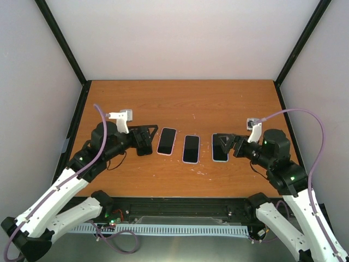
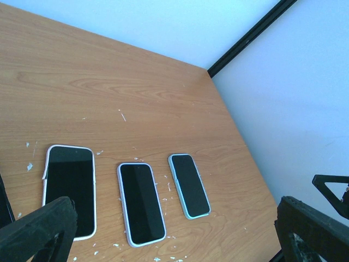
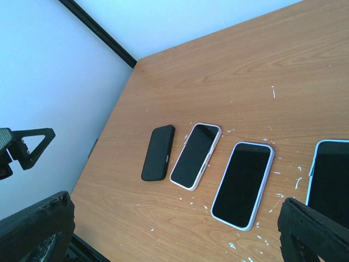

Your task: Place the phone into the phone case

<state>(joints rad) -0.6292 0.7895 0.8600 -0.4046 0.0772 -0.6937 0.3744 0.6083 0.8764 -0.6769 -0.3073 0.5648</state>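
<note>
**A:** What sits closest, at the near edge of the desk?

**B:** Two white-and-black robot arms are bolted there on a wooden desk [image 1: 180, 103]. The left arm [image 1: 82, 164] and the right arm [image 1: 286, 174] lean inward towards each other. The left jaws and the right jaws are both spread wide, with nothing between them.

**A:** And the phones?

**B:** Three lie flat in a row across the middle of the desk, dark screens up, side by side but not touching. A white-rimmed phone [image 1: 166, 141] is nearest the left edge. A lilac-rimmed phone [image 1: 191, 149] is in the centre and a blue-rimmed phone [image 1: 220, 148] is nearest the right edge. The pale rims look like cases already fitted. The right jaws hang over the blue-rimmed one.

**A:** Is there an empty case?

**B:** Possibly. A black slab [image 3: 158, 153] lies just beside the white-rimmed phone, on its left-edge side. From above, the left jaws hide it. I cannot tell whether it is a case or a phone lying face down. With an arm at each end of the row, each side seems set to work on its nearest item.

**A:** Any writing?

**B:** None that can be read, and no logos. White flecks [image 2: 122, 117] dot the wood around the phones. Beyond the far edge are pale walls [image 1: 180, 38] and black corner posts [image 1: 62, 43].
</note>
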